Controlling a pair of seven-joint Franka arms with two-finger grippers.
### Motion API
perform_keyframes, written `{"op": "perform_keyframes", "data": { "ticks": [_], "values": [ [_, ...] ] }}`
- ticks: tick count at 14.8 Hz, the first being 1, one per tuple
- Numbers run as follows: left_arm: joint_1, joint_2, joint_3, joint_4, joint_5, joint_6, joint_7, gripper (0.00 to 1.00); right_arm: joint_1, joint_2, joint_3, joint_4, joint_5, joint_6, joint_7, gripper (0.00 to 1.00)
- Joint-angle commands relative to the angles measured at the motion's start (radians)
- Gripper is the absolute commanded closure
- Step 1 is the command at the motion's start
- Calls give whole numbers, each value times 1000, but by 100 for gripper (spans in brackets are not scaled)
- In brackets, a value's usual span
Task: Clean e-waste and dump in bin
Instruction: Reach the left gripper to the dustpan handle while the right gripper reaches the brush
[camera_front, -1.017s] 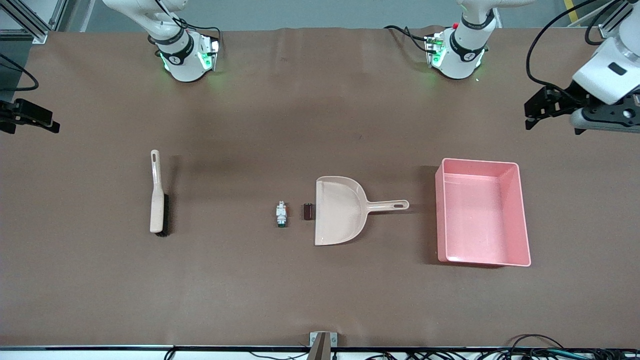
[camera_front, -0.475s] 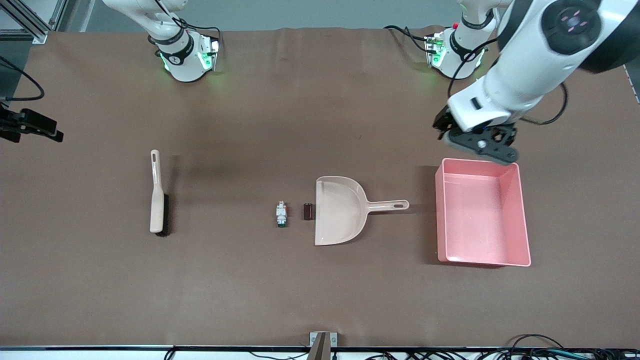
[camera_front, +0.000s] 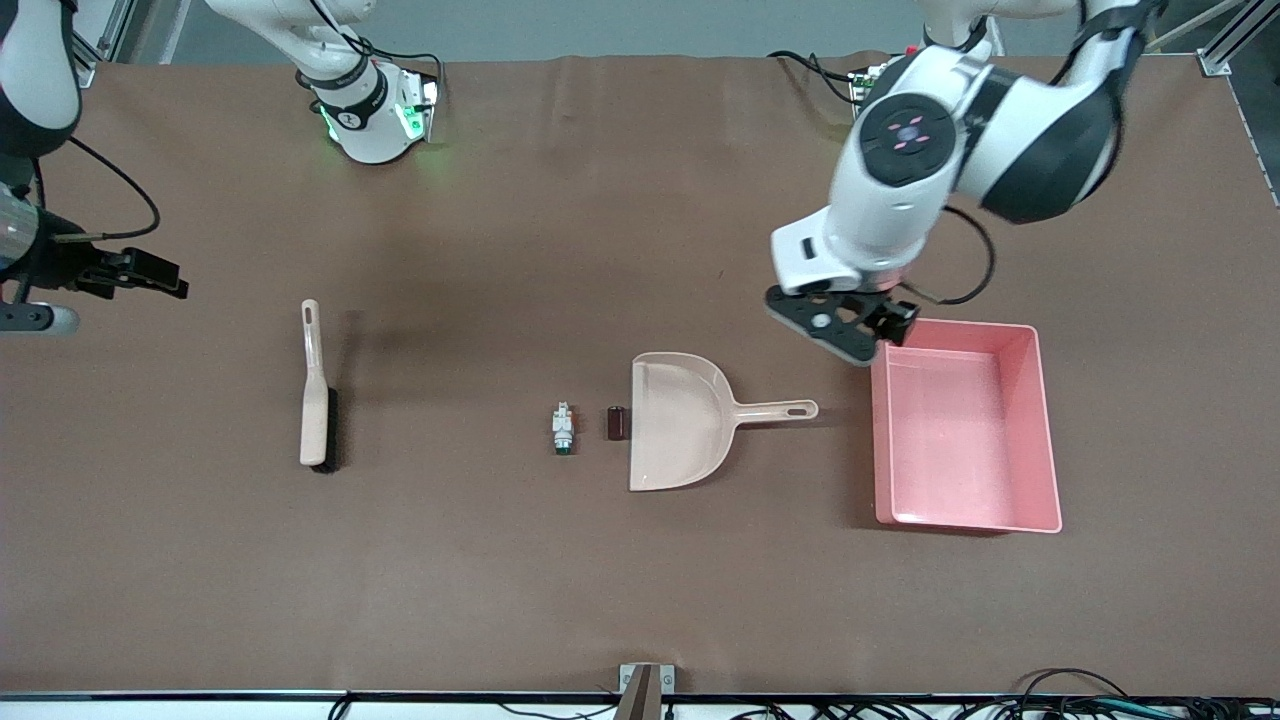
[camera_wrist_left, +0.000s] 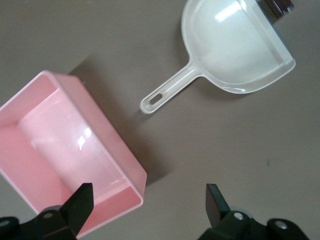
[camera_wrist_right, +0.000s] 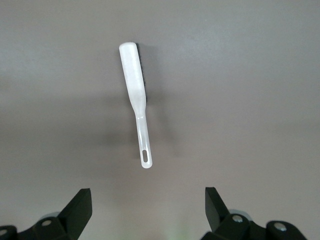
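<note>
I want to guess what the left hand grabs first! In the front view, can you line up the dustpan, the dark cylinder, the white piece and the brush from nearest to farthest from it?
The left hand hovers open by the bin's corner.
1. Dustpan, handle toward the bin.
2. Dark cylinder, at the dustpan's mouth.
3. White piece, beside the cylinder.
4. Brush, toward the right arm's end.

Premises: a robotics laboratory. Evidence: two white robot arm bases (camera_front: 375, 110) bolted to a wide table under a brown cloth cover (camera_front: 600, 580), silver aluminium framing (camera_front: 1230, 40) at its corner, and loose black cables (camera_front: 1060, 690) along its edge.
</note>
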Motion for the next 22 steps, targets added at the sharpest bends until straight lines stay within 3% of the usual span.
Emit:
{"op": "perform_keyframes", "data": {
  "ticks": [1,6,11,16,22],
  "values": [
    [-18,143,-2,128,35,-2,122,3,-21,-45,7,-122,12,105,-17,0],
    [-59,246,-1,148,166,90,254,3,-22,-47,7,-317,9,334,-53,0],
    [-43,318,-1,139,168,163,443,5,-25,-31,10,-460,10,541,-52,0],
    [-59,334,1,96,177,232,482,1,25,70,12,-480,10,707,-52,0],
    [-58,403,2,96,191,294,591,11,65,200,15,-530,10,883,-52,0]
  ]
}}
